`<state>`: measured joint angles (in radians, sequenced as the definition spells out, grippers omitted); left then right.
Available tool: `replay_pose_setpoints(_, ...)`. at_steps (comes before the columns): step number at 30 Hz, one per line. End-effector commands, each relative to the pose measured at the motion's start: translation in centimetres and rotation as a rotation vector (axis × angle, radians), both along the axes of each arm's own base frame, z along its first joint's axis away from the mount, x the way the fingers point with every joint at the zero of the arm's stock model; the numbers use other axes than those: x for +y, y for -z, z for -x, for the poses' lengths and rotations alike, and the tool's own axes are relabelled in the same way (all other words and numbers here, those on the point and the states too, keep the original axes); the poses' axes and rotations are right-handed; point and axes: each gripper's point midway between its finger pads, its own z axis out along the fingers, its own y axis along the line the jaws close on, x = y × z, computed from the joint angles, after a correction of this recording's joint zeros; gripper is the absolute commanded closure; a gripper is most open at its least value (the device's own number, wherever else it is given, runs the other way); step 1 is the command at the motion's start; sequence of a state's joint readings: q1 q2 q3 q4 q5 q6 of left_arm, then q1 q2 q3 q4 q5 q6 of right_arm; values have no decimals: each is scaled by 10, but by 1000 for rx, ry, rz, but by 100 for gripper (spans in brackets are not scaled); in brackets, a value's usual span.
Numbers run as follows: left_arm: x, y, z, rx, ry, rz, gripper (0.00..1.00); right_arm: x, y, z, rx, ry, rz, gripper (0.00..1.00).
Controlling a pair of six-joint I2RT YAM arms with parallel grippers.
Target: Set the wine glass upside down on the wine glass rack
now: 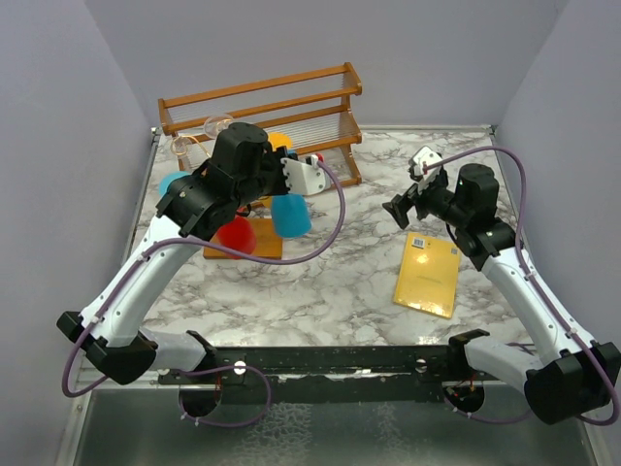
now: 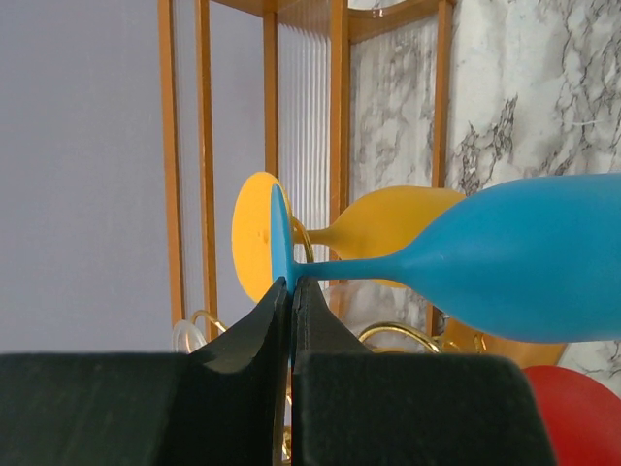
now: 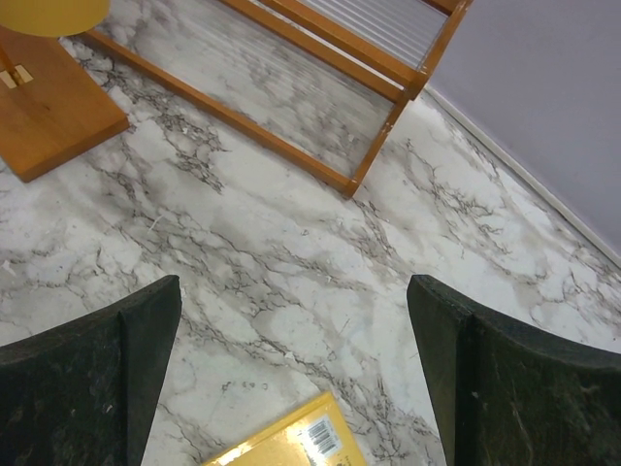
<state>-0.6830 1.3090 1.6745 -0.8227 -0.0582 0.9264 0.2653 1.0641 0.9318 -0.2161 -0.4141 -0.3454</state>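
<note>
Wine glass [image 2: 524, 257] is clamped by foot rim only in left pincer [image 2: 291, 287]; it may be twisted loose at rack [image 1: 267, 243].

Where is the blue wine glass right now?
The blue wine glass is left of centre in the top view, held by its foot in the shut left tool, its bowl beside the red glass by the rack's wooden base.
</note>
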Motion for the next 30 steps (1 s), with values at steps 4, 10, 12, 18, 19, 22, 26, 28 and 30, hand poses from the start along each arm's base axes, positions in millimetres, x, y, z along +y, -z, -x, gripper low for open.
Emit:
replay_pose_setpoints(4, 22, -13, 7, -67, -46, -59, 100, 0, -1, -3, -17, -17, -3, 1)
replay_pose_setpoints(10, 27, -12, 10, -71, -44, -72, 100, -2, -2, -3, -18, -13, -4, 0)
replay_pose_setpoints(12, 29, -12, 10, -77, -49, -82, 100, -3, -1, -4, -14, -12, -4, 1)
replay_pose_setpoints(18, 39, -12, 8, -96, -80, -130, 100, -5, -1, -4, -13, -7, -5, 0)
replay_pose_setpoints(19, 40, -12, 8, -98, -82, -135, 100, -5, -2, -4, -14, -7, -6, 0)
replay_pose_setpoints(22, 43, -14, 11, -101, -83, -139, 100, -5, -1, -4, -10, -7, -6, 0)
replay_pose_setpoints(26, 47, -13, 15, -98, -86, -147, 100, -5, 0, -4, -8, -9, -5, 0)
replay_pose_setpoints(28, 50, -14, 17, -99, -88, -147, 100, -6, 0, -5, -7, -9, -4, 0)
replay_pose_setpoints(30, 51, -14, 18, -98, -87, -144, 100, -6, 1, -5, -5, -8, -3, 0)
